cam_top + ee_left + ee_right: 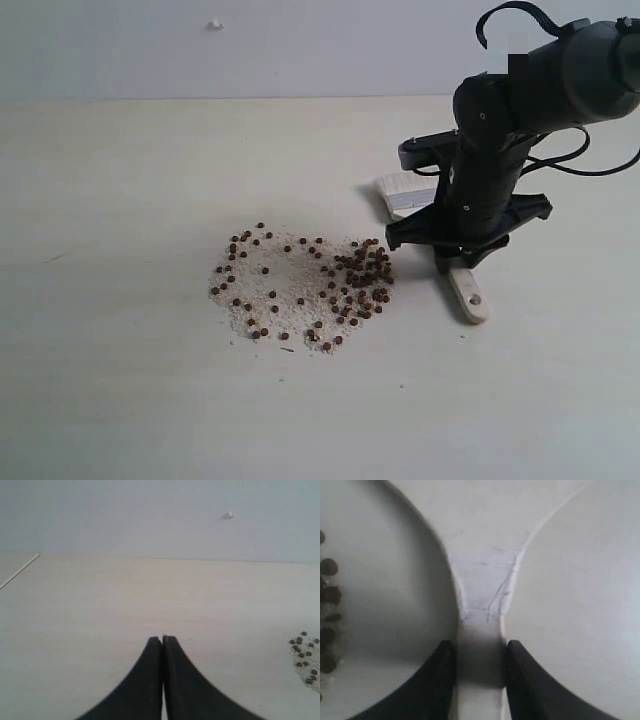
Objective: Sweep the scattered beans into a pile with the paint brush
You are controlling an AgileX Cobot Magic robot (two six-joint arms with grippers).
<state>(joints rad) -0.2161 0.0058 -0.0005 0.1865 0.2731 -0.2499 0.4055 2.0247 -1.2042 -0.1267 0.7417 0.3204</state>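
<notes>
Gripping the paint brush (471,293) mid-handle, the right hand (450,258) stands just beside the beans (360,277).

Reddish-brown beans (362,270), pale paint brush (468,292)

The tabletop (120,400) is seen obliquely from above in the exterior view; wrist views are taken past their jaws, the right much closer; the beans (300,285) are shared by all.

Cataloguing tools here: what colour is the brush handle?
Pale, unpainted wood. The brush handle shows best in the exterior view, at its free end.
</notes>
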